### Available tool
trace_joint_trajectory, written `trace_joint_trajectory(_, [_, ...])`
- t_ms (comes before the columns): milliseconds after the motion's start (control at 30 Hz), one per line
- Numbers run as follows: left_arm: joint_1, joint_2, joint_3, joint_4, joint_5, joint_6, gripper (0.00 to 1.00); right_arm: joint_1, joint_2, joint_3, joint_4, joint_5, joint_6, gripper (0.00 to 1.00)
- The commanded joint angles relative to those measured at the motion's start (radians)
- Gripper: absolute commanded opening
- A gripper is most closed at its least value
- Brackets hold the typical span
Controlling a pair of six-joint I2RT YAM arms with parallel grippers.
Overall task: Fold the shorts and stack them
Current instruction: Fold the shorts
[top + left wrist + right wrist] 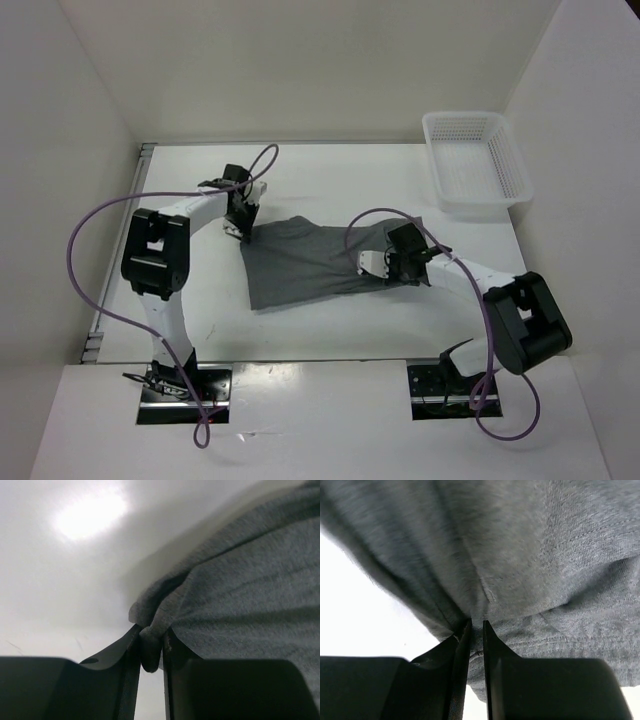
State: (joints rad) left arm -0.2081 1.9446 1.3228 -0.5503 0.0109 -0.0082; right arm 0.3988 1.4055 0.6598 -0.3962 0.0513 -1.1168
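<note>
The grey shorts (pixel 305 260) lie spread across the middle of the white table. My left gripper (pixel 240 228) is nearly shut on the shorts' far left corner; in the left wrist view a bunched fold of grey cloth (pixel 150 645) sits pinched between the fingers. My right gripper (pixel 378 265) is shut on the shorts' right edge; in the right wrist view the cloth (pixel 530 570) fills most of the frame and a fold is clamped between the black fingers (pixel 492 660).
A white mesh basket (pixel 475 160) stands at the far right corner of the table (pixel 330 180). White walls enclose the left, back and right. Purple cables loop over both arms.
</note>
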Motion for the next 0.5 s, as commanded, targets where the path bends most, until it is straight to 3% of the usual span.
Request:
trace_joint_trajectory(0, [0.071,0.111,0.09,0.104,-0.129,0.008,0.28,0.003,0.02,-0.029,0.033,0.067,-0.029,0.2])
trace_joint_trajectory(167, [0.093,0.188,0.206,0.113,-0.164,0.008,0.31,0.023,0.042,0.024,0.054,0.039,0.0,0.2])
trace_joint_trajectory(233, [0.093,0.198,0.237,0.102,-0.164,0.008,0.34,0.032,0.043,0.067,0.076,0.03,0.044,0.38])
trace_joint_trajectory(300, [0.093,0.185,0.246,0.093,-0.131,0.008,0.4,0.041,0.043,0.193,0.076,-0.017,0.197,0.55])
trace_joint_trajectory(467, [0.084,0.087,0.246,0.07,-0.098,0.008,0.5,0.041,0.043,0.482,0.002,-0.11,0.608,0.74])
